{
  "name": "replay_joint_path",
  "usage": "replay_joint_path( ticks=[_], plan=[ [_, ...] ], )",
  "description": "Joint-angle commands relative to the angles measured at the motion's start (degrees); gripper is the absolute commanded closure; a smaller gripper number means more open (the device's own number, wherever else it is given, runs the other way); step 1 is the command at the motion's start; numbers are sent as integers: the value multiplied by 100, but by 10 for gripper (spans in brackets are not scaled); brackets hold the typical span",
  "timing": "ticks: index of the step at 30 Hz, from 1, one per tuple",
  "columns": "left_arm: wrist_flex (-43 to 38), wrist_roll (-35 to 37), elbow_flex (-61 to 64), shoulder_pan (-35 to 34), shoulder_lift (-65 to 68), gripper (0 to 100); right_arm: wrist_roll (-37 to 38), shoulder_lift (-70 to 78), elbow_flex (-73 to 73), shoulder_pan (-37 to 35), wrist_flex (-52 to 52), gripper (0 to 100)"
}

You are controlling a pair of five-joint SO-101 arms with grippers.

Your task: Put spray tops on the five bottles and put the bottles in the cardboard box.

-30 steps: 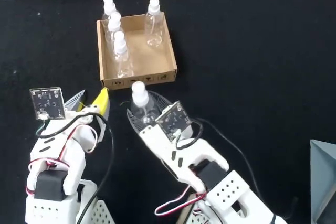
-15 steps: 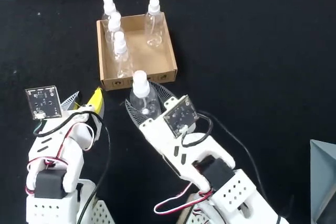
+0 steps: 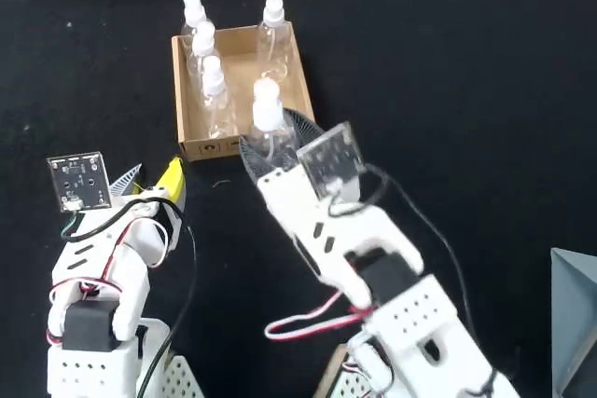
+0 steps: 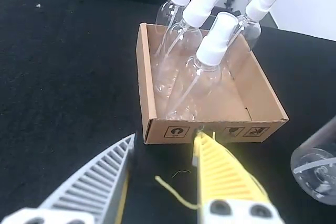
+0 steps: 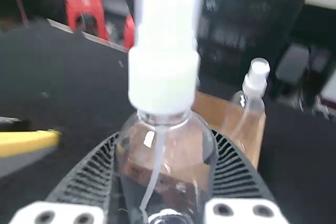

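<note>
While clamped, bottle [image 3: 269, 128] overhangs cardboard box [image 3: 224, 146] rim.

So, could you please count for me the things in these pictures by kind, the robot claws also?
spray bottle: 5
cardboard box: 1
claw: 2, the left claw and the right claw
Total: 8
</note>
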Motion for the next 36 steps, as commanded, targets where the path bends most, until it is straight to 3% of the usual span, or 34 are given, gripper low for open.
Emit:
replay_joint_path(
  ticks=[1, 6, 12, 29, 36],
  plan=[
    [-141, 44, -101, -48, -79, 834, -35, 664, -567, 281, -396, 881],
    [-141, 35, -101, -48, -79, 834, -79, 1420, -593, 466, -1240, 881],
    [-141, 53, -101, -48, -79, 834, -738, 2026, -752, 782, -1776, 881],
    [-123, 53, -92, -48, -79, 834, -703, 3503, -1982, 923, -1793, 881],
    [-105, 53, -84, -48, -79, 834, -703, 4462, -2158, 1055, -3174, 884]
  ],
)
